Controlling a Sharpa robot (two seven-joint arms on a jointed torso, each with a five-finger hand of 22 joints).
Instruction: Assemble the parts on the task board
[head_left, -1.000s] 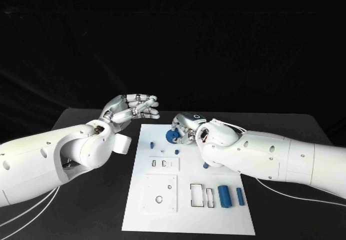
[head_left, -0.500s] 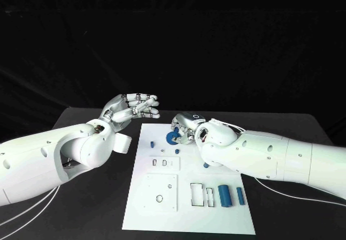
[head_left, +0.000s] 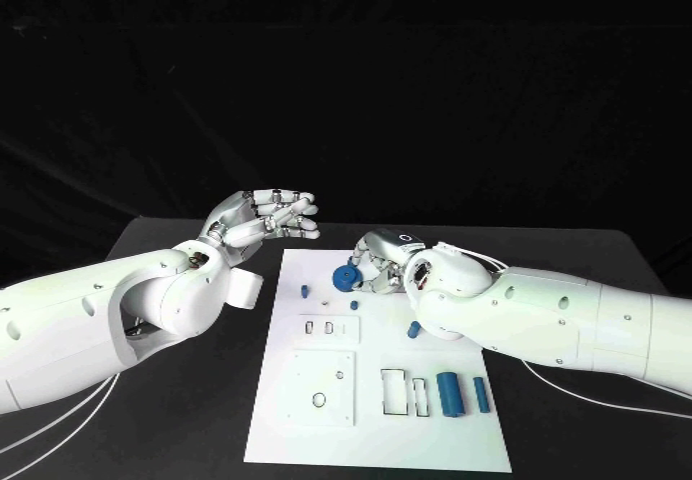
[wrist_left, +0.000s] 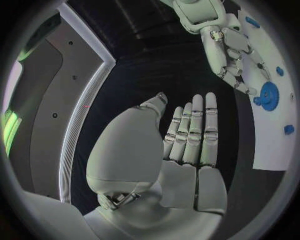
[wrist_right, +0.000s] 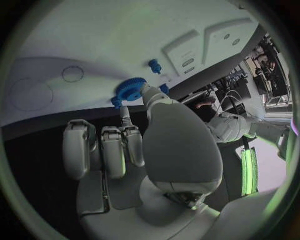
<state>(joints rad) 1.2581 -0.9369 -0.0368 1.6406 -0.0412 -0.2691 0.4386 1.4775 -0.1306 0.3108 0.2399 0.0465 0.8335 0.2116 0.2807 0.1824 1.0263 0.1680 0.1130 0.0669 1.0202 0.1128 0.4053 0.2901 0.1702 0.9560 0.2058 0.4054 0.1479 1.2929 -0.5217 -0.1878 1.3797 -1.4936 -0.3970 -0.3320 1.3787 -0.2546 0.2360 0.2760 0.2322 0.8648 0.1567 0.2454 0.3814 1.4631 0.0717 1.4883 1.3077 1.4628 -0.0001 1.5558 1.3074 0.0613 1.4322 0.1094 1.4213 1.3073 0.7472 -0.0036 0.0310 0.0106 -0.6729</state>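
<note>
The white task board (head_left: 378, 420) lies in the middle of the black table. My right hand (head_left: 381, 262) is low over the board's far end and a blue gear (head_left: 346, 278) lies on the board by its fingertips. The right wrist view shows the same blue gear (wrist_right: 130, 89) at my fingertips, on the board (wrist_right: 94, 40). My left hand (head_left: 267, 216) is raised off the board's far left corner. Its fingers (wrist_left: 190, 130) lie straight, side by side, with nothing in them. The left wrist view also shows the right hand (wrist_left: 228, 55) by the gear (wrist_left: 269, 95).
Two blue cylinders (head_left: 449, 393) (head_left: 480, 393) lie beside rectangular slots at the board's near right. A small blue peg (head_left: 306, 290) sits near the left edge, and another blue piece (head_left: 414, 328) lies under my right forearm. White plates with holes (head_left: 320, 385) are on the near left.
My right hand has shifted slightly right and toward the near side while the gear has stayed in place on the board. The left hand has stayed raised in place.
</note>
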